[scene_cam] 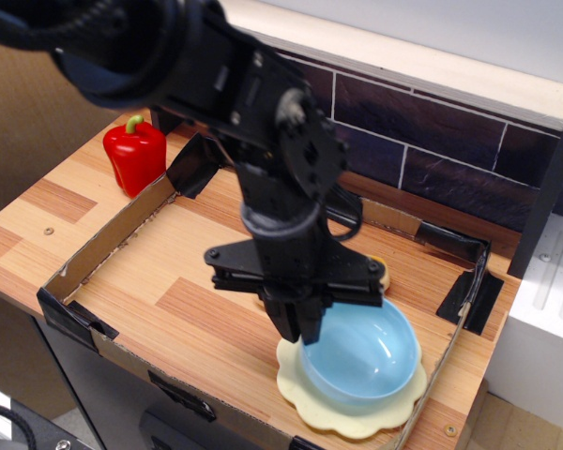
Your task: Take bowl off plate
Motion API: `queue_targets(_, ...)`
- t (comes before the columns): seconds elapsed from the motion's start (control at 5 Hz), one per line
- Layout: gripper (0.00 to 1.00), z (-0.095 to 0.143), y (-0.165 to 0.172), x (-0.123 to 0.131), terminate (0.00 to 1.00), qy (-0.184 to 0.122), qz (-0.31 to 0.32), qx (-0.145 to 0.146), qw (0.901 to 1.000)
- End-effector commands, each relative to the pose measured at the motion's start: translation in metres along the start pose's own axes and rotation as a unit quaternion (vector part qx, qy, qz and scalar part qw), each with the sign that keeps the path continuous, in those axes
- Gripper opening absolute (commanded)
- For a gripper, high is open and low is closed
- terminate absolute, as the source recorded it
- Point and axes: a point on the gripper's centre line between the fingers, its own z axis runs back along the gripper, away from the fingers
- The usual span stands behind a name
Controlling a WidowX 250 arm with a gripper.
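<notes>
The light blue bowl is tilted, its left rim raised, its right side still over the pale yellow scalloped plate at the front right of the cardboard tray. My black gripper points down and is shut on the bowl's left rim. The plate lies flat on the wood. The arm hides the tray's middle behind the bowl.
A low cardboard tray wall runs around the wooden surface. A red bell pepper stands outside it at the back left. A yellow-orange object is mostly hidden behind the gripper. A dark brick wall lies behind; a white unit stands at right.
</notes>
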Motion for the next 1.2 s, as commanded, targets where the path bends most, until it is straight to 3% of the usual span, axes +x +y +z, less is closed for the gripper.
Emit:
queue_targets(0.0, 0.00, 0.040, 0.025, 0.034, 0.00, -0.033, 0.046, -0.027, 0.9981)
queue_targets(0.4, 0.00, 0.049, 0.072, 0.072, 0.00, -0.070, 0.097, -0.008, 0.9927)
queue_targets(1.0, 0.00, 0.016, 0.118, 0.101, 0.00, -0.083, 0.152, 0.059, 0.9831)
